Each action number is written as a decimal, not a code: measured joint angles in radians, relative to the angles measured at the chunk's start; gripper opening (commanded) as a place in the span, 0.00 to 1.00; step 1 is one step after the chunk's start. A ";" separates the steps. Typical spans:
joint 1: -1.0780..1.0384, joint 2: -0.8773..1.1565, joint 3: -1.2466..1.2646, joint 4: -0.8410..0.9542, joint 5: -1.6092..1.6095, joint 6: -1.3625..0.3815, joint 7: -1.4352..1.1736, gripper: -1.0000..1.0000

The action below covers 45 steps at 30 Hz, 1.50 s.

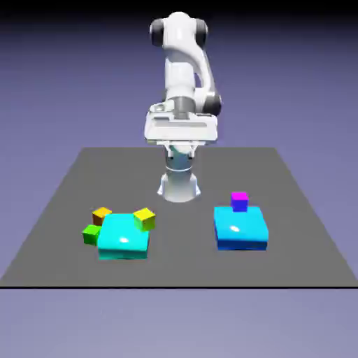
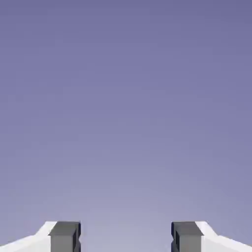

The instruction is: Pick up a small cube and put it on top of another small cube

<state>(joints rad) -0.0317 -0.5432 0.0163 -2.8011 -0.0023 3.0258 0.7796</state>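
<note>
Currently the small bright green cube [image 1: 91,234] sits on the dark grey counter [image 1: 63,189], touching the exterior view's left edge of a flat cyan block [image 1: 123,236], with a small orange cube [image 1: 102,214] just behind it and a yellow-olive cube [image 1: 144,219] at the block's far corner. A small magenta cube [image 1: 240,201] tops a second flat cyan block [image 1: 241,228] well apart. The claw [image 2: 126,238] hangs high, spread wide and empty, seeing only backdrop; the green cube lies below, nearer the camera and toward the exterior view's left.
</note>
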 measured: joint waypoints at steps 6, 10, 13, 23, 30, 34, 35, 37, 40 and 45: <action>-0.217 0.133 0.081 0.044 -0.012 -0.056 0.192 0.50; -0.362 0.222 0.136 0.074 -0.019 -0.093 0.320 0.50; -0.471 0.289 0.176 0.096 -0.025 -0.121 0.416 0.50; -0.842 0.511 0.312 0.170 -0.044 -0.213 0.736 0.50; -1.088 0.667 0.407 0.222 -0.058 -0.278 0.960 0.50; -1.232 0.755 0.461 0.251 -0.065 -0.315 1.088 0.50; -1.264 0.775 0.473 0.258 -0.067 -0.324 1.117 0.50; -1.239 0.811 0.443 0.264 -0.092 -0.294 1.135 0.50; -1.162 0.920 0.354 0.284 -0.168 -0.206 1.189 0.50; -1.145 0.945 0.333 0.288 -0.186 -0.185 1.201 0.00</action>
<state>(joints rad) -1.1766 0.4016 0.3497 -2.5127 -0.1880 2.8408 1.9810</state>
